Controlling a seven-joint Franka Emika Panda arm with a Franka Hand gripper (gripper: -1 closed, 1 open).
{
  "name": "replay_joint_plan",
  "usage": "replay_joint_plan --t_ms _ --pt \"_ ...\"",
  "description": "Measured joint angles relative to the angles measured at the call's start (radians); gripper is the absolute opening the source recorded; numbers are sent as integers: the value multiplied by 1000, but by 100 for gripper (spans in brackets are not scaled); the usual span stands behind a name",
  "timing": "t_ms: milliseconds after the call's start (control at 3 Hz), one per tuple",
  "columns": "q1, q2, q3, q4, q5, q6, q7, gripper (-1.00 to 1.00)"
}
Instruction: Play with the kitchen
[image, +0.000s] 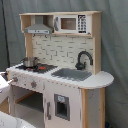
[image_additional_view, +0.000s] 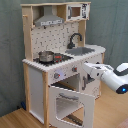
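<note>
Overall, no legible writing on the kitchen; tool wide open.

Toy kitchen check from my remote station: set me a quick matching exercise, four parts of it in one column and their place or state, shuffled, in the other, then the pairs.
Parts:
1. small pot
2. oven door
3. black faucet
4. microwave

Places or states:
A. swung open, hanging out at the front
B. on the top shelf beside the hood
C. on the stovetop
D. standing behind the grey sink

Pairs: 1-C, 2-A, 3-D, 4-B
</note>
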Motion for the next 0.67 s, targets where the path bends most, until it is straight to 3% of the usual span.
replay_joint_plan --t_ms 667 --pt "-2 0 -70 -109 -117 115 3 100"
